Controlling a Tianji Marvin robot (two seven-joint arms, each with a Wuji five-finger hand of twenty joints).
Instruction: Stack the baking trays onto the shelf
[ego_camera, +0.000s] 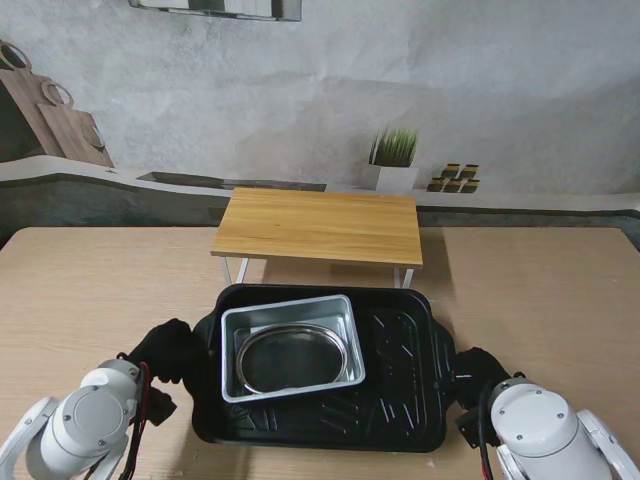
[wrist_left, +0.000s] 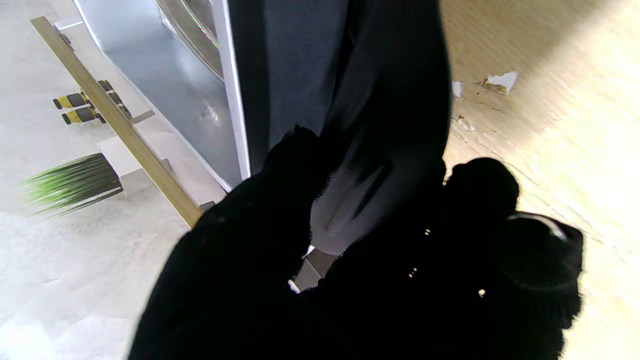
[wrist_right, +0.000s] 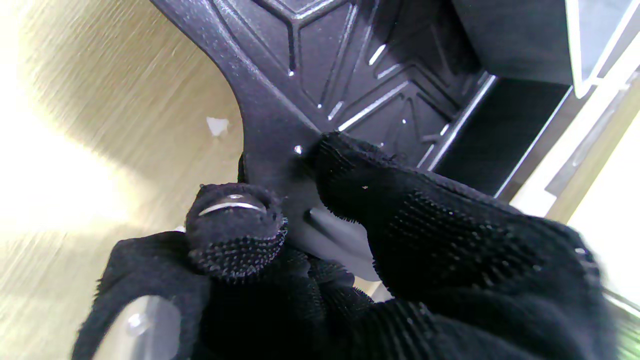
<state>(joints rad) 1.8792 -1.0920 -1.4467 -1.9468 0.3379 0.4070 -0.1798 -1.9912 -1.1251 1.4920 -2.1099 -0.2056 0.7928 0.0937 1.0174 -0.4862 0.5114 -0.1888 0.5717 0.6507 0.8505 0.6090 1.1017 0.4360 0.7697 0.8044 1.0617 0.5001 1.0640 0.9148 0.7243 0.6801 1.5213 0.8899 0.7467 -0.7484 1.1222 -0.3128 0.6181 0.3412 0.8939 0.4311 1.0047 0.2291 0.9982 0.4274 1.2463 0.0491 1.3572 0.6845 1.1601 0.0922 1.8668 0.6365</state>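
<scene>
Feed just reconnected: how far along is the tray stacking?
Done: silver tray nested in black tray, a round pan inside it. In hand: left hand and right hand grip the black tray's side handles. Left: nothing is on the wooden shelf yet.

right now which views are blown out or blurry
Stand view: even light, sharp, mild glare inside the silver tray. Left wrist view: table washed out, left robot hand a near-featureless dark mass. Right wrist view: table overexposed, right robot hand and black tray sharp.
</scene>
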